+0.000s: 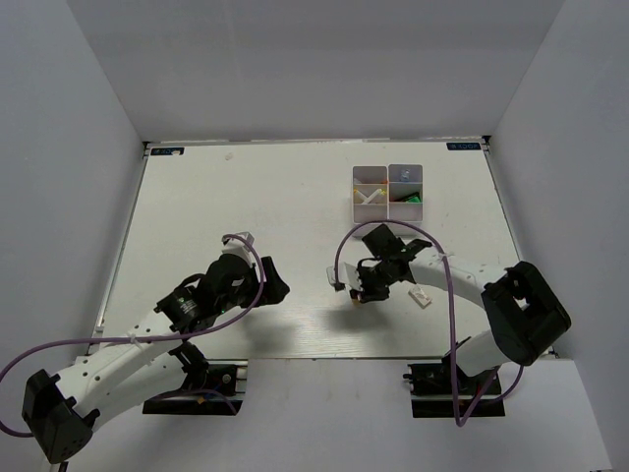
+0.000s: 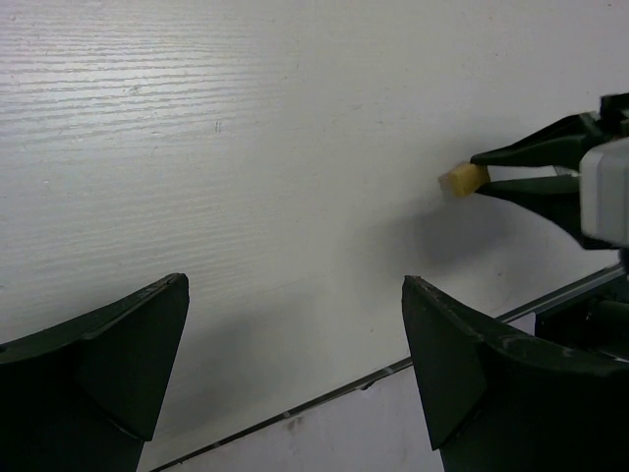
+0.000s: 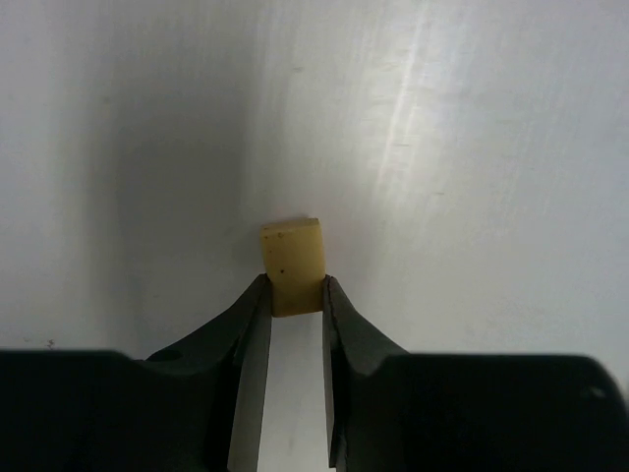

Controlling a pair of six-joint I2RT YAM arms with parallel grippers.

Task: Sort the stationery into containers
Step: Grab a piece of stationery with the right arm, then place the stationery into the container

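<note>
The right claw (image 3: 295, 295) is clamped on the tan eraser (image 3: 292, 254), apparently lifted off the bench (image 3: 472, 147), so the carry is judged under way, and travel toward one o'clock, over the white box (image 1: 355, 187), is called for, while the left claw (image 2: 295, 283) is spread apart.
</note>
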